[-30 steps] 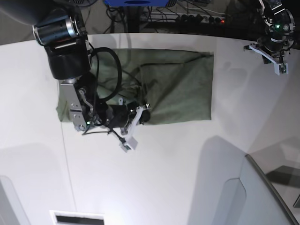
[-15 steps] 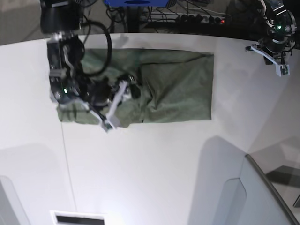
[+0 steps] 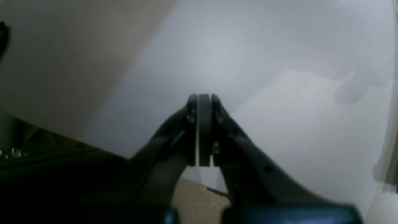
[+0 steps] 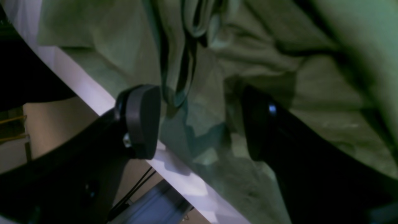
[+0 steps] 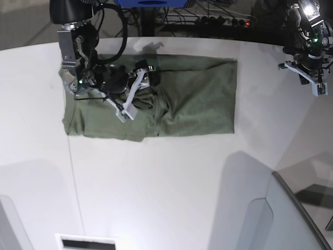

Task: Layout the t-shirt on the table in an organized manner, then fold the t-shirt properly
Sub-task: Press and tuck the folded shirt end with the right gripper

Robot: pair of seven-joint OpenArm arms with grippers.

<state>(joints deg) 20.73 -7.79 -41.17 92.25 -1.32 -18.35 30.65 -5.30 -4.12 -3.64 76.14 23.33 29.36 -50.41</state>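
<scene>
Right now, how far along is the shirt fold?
Done: the t-shirt lies on the table folded into a long band. In hand: nothing; the right gripper hangs open over bunched cloth near the band's rumpled middle, and the left gripper is shut, off the shirt. Left: smooth that middle and fold the band shorter.

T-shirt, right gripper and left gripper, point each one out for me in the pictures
t-shirt point(image 5: 197, 99): base view, on the flat green cloth right of the rumpled middle.
right gripper point(image 4: 202, 121): right wrist view, in the gap between its open pads, over the cloth.
left gripper point(image 3: 203, 130): left wrist view, where its closed pads meet.
</scene>
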